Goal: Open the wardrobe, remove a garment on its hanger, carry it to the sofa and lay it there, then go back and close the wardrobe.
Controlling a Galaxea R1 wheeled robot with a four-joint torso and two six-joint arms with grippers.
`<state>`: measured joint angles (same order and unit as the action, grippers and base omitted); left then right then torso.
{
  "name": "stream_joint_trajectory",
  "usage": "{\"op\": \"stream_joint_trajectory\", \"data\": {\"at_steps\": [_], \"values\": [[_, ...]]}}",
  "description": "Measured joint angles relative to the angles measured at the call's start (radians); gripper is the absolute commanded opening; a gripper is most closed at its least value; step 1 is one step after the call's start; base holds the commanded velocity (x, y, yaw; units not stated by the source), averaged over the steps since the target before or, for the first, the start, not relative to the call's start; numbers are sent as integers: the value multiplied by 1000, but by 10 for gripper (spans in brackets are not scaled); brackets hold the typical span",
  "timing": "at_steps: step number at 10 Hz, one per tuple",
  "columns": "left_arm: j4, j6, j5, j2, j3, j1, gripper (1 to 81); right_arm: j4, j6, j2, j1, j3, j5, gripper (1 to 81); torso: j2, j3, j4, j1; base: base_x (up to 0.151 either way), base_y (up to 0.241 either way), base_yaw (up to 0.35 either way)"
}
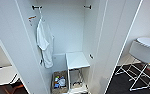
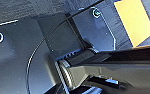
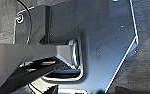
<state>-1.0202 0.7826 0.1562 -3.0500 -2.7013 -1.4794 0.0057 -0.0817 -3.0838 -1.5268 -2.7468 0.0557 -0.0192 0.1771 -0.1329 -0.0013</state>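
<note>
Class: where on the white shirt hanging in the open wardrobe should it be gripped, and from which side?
Grip the hanger at its neck, just above the shirt collar, coming from the front through the open wardrobe. The fabric hangs limp close to the left wall, so the hanger is likely the firmest hold.

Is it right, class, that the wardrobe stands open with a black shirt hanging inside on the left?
Not quite: the shirt hanging on the left inside the open wardrobe is white, not black. The head view shows this.
</note>
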Motion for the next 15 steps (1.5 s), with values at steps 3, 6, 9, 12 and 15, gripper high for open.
{"op": "stream_joint_trajectory", "data": {"at_steps": [3, 6, 9, 12, 15], "values": [[2, 0, 2, 0, 0, 25, 811, 0, 0, -2, 23, 0, 7, 811, 0, 0, 0, 2, 134, 0, 0], [3, 0, 1, 3, 0, 13, 811, 0, 0, -2, 14, 0, 4, 811, 0, 0, 0, 2, 126, 0, 0], [3, 0, 1, 3, 0, 16, 811, 0, 0, -2, 17, 0, 5, 811, 1, 0, 0, 3, 66, 0, 0], [3, 1, 1, 3, 0, 16, 811, 0, 0, -2, 22, 0, 7, 811, 2, 0, 0, 3, 0, 0, 0], [11, 22, 1, 25, -4, 8, 811, 0, 0, -2, 23, 0, 5, 811, 2, 0, 0, 3, 0, 0, 0]]}}
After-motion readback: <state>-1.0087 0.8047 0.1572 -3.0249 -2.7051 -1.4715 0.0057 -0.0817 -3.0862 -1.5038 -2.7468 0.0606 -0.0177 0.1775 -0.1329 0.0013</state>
